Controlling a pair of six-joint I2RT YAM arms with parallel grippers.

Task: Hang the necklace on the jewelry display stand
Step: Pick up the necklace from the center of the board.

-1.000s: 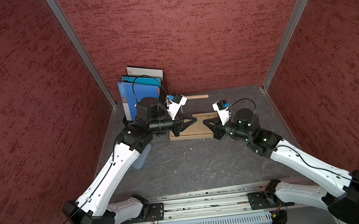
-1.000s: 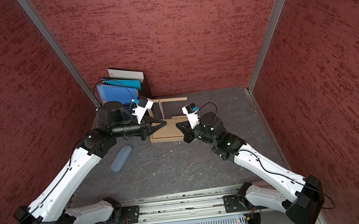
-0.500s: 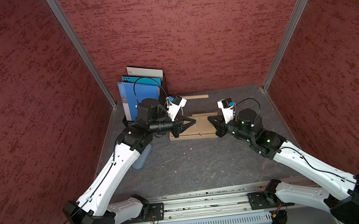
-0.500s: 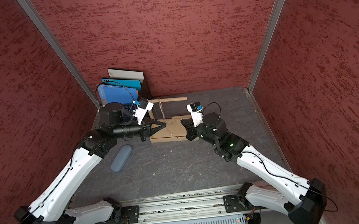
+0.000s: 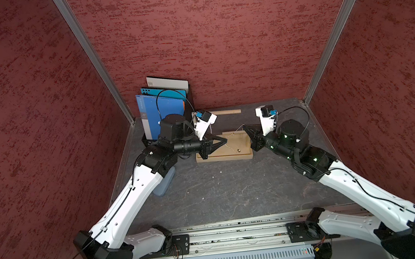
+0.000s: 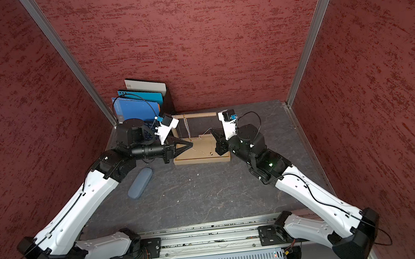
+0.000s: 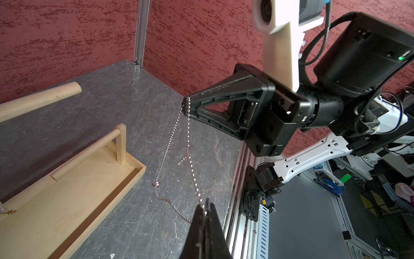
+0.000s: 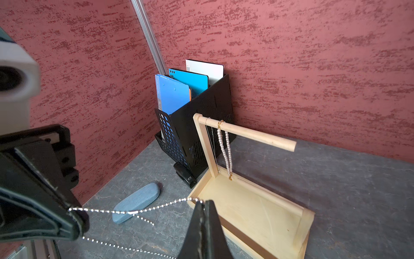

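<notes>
Several folders [image 8: 172, 94] in black rack [image 8: 201, 125]

I have the thin silver ball-chain necklace [image 8: 100, 210] off the table [image 6: 208, 193], strung in a slack line between my left gripper [image 6: 191, 144] at 9 o'clock and my right gripper [image 6: 212, 132] at 3 o'clock. Both are pinched tight on it, and loose lengths dangle. Close by, at the table's 12 o'clock, stands the pale wooden jewelry display stand [image 6: 202, 160]. Its tall post is at the 9 o'clock end, its long dowel arm [image 8: 253, 134] reaches toward 3 o'clock, and its short post [image 7: 121, 145] is at the 3 o'clock end.
</notes>
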